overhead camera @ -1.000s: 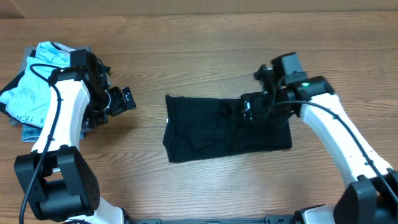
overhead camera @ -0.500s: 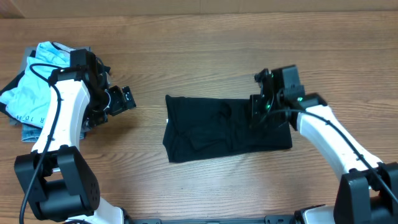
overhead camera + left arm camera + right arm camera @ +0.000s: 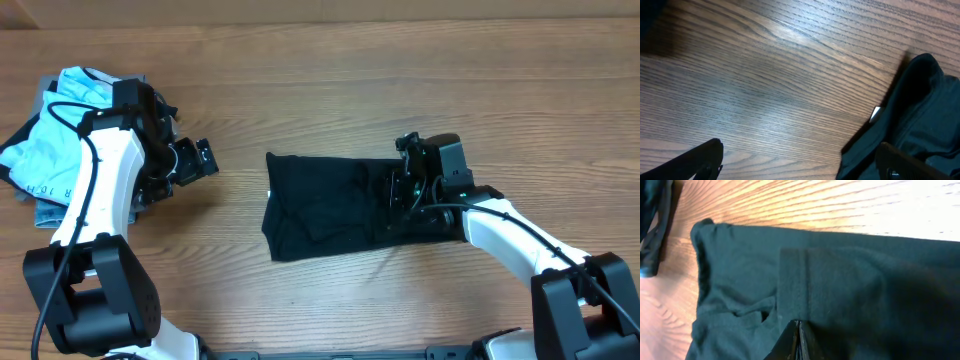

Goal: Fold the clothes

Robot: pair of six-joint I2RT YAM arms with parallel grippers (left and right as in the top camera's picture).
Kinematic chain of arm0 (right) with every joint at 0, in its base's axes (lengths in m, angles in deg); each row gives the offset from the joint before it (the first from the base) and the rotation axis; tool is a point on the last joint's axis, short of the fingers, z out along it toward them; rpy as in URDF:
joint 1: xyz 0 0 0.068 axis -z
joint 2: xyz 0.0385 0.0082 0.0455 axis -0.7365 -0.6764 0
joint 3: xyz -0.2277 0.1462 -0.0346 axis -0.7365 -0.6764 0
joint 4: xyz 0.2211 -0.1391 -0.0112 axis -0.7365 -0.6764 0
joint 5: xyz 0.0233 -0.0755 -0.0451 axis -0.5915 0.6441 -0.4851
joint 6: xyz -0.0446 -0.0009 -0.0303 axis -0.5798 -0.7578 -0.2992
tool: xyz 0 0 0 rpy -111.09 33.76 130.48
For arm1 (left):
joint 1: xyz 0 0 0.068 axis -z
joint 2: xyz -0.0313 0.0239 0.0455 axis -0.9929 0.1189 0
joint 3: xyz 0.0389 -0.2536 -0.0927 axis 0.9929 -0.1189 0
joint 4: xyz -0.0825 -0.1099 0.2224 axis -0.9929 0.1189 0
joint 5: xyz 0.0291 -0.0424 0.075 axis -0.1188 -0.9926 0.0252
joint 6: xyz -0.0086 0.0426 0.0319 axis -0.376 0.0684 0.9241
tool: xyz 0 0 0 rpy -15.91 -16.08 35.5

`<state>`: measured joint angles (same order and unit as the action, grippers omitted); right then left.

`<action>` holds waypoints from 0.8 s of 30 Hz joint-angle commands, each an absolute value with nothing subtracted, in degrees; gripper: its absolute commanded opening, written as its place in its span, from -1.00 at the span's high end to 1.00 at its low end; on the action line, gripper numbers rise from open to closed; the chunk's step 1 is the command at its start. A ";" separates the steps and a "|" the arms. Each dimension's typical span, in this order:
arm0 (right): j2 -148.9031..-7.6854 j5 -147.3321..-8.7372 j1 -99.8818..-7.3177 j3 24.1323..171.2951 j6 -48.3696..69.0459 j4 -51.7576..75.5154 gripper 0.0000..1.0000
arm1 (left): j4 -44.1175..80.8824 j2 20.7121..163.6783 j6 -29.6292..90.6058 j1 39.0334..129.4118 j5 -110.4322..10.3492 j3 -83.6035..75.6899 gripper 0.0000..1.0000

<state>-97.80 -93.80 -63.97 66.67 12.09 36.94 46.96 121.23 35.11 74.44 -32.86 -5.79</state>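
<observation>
The clothes are a black T-shirt (image 3: 325,210) folded into a rough rectangle at the table's middle. It fills the right wrist view (image 3: 840,270), where a sleeve hem runs as a vertical band. My right gripper (image 3: 399,188) is over the shirt's right part. Its jaws are pressed together at the tip (image 3: 798,324), which rests against the fabric just below that hem. I see no cloth drawn up between them. My left gripper (image 3: 204,158) hangs open well left of the shirt, over bare wood (image 3: 802,167).
A pile at the far left holds a light blue garment (image 3: 50,150) with dark lettering and a grey-blue piece (image 3: 45,212). A dark cloth with a small white tag (image 3: 920,115) lies at the right of the left wrist view. It is the black T-shirt.
My right gripper has gone from open to shut over the shirt's right part, and its arm has swung toward the table's front. The left arm has not moved.
</observation>
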 commanded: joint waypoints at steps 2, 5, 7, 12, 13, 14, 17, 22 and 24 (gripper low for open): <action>-97.30 -92.14 -64.06 66.38 13.18 39.21 0.92 | 47.00 121.58 34.35 74.20 -32.53 -6.10 -1.00; -96.75 -98.18 -61.72 68.72 12.98 39.84 0.92 | 47.07 121.58 34.37 74.20 -32.51 -6.10 -1.00; -96.12 -103.16 -59.56 70.34 12.76 39.43 0.92 | 47.16 121.58 34.37 74.20 -32.51 -6.10 -1.00; -95.29 -104.32 -53.09 71.54 12.76 31.08 0.92 | 47.29 121.58 34.37 74.20 -32.49 -6.10 -1.00; -95.38 -103.31 -51.84 71.47 12.70 27.15 0.92 | 47.27 121.58 34.37 74.20 -32.47 -6.10 -1.00; -95.40 -103.05 -51.29 71.45 11.91 24.65 0.92 | 47.22 121.58 34.37 74.20 -32.47 -6.10 -1.00; -95.40 -103.36 -51.34 71.02 8.46 19.32 0.92 | 47.11 121.58 34.35 74.20 -32.49 -6.10 -1.00; -95.46 -102.98 -54.88 69.68 8.41 17.11 0.92 | 47.16 121.58 34.35 74.20 -32.51 -6.10 -1.00; -95.64 -102.35 -56.23 68.68 8.44 18.75 0.92 | 47.24 121.58 34.35 74.20 -32.49 -6.10 -1.00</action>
